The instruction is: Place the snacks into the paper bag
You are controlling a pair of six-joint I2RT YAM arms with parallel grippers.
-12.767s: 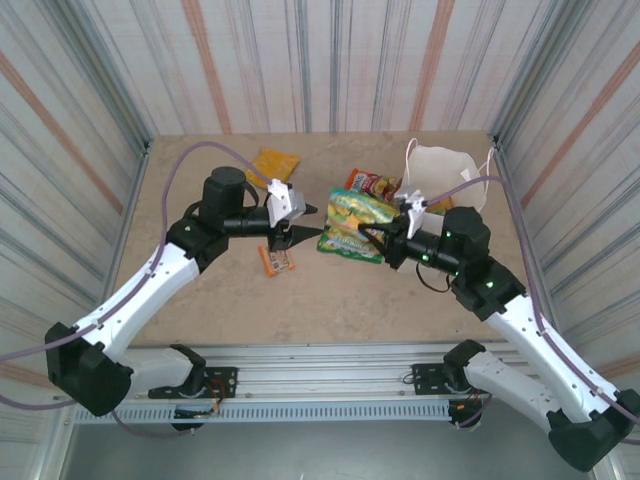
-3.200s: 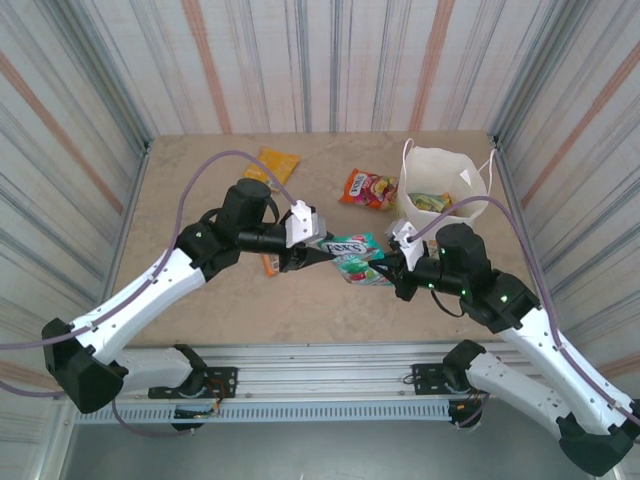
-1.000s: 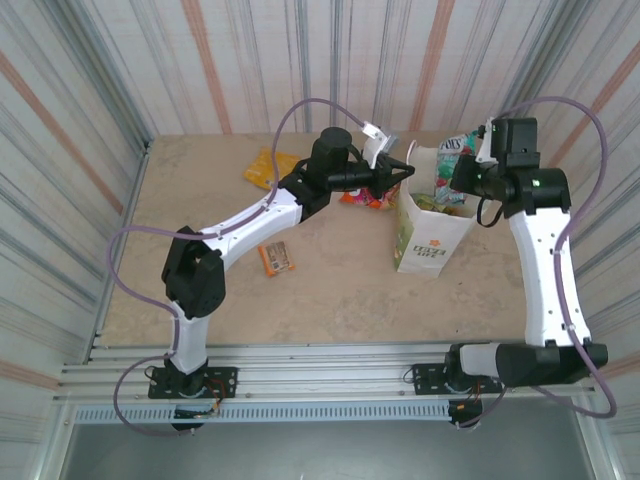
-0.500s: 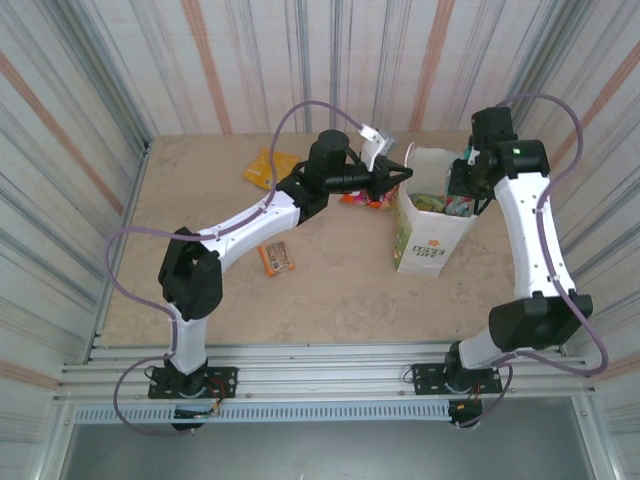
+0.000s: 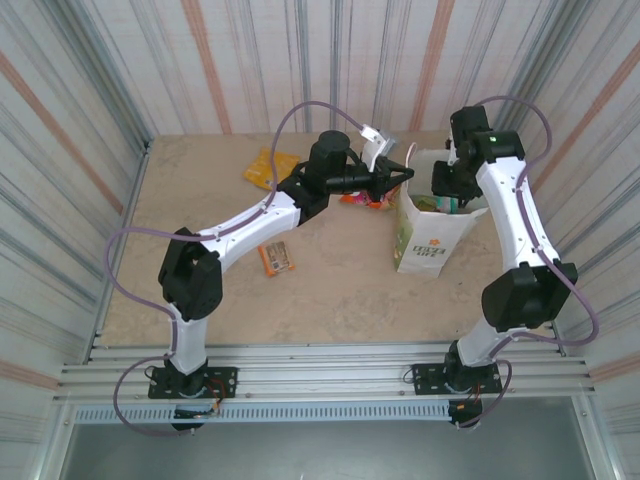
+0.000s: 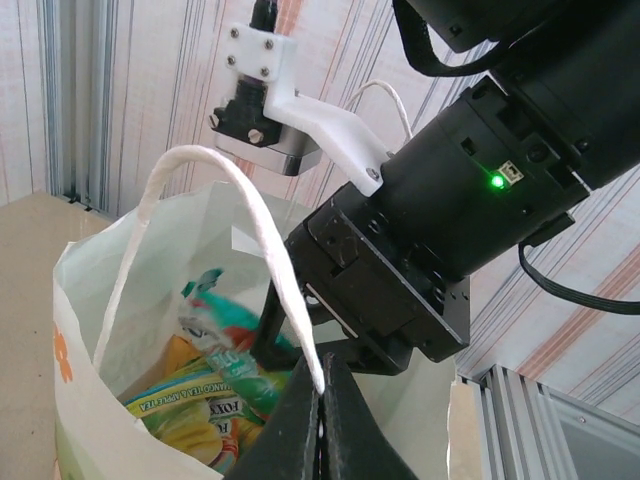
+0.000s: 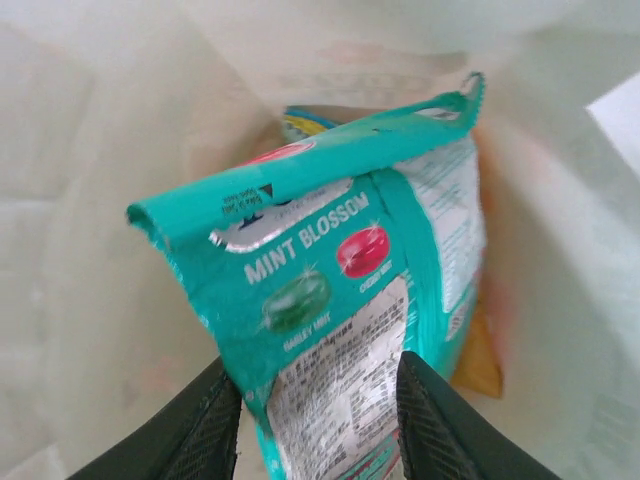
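The white paper bag (image 5: 428,238) stands upright at the right of the table. My left gripper (image 5: 400,178) is shut on its white cord handle (image 6: 262,245), which it holds up at the bag's left rim. My right gripper (image 5: 447,186) reaches into the bag's mouth. Its fingers (image 7: 212,425) stand apart and open, and the teal "Fox's" packet (image 7: 335,300) hangs loose between them inside the bag. A yellow-green packet (image 6: 185,410) lies underneath it. On the table lie an orange packet (image 5: 270,167), a red-green packet (image 5: 362,199) and a small orange bar (image 5: 277,258).
Striped walls (image 5: 90,130) close in the table on three sides. The left arm (image 5: 250,215) stretches diagonally across the table's middle. The right arm (image 5: 520,230) rises tall along the right side, beside the bag.
My right gripper has swung down and left into the bag's mouth and its jaws have parted, which frees the teal packet. The left gripper has kept its hold on the handle.
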